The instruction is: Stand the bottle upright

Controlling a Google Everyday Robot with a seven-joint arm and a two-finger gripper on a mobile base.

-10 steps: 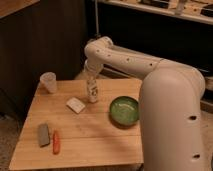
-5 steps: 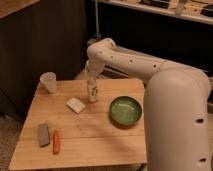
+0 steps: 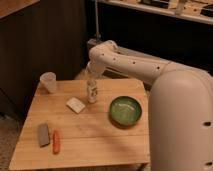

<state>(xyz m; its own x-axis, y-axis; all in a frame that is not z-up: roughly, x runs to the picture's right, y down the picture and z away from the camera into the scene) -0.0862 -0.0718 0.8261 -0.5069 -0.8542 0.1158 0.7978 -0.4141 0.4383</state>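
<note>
Nearest us, well in front of the bottle [image 3: 92, 93], lie an orange stick [image 3: 56, 142] and a grey block [image 3: 43, 134]; the bottle itself stands upright mid-table, as it did a moment ago, so we judge the task nearly finished; our gripper [image 3: 90, 82] sits right over its top, its hold we cannot tell

Lab-like room: wooden table [image 3: 100, 142], dark shelving [image 3: 150, 20] behind; gripper [image 3: 91, 82] over table (mid-back).
</note>
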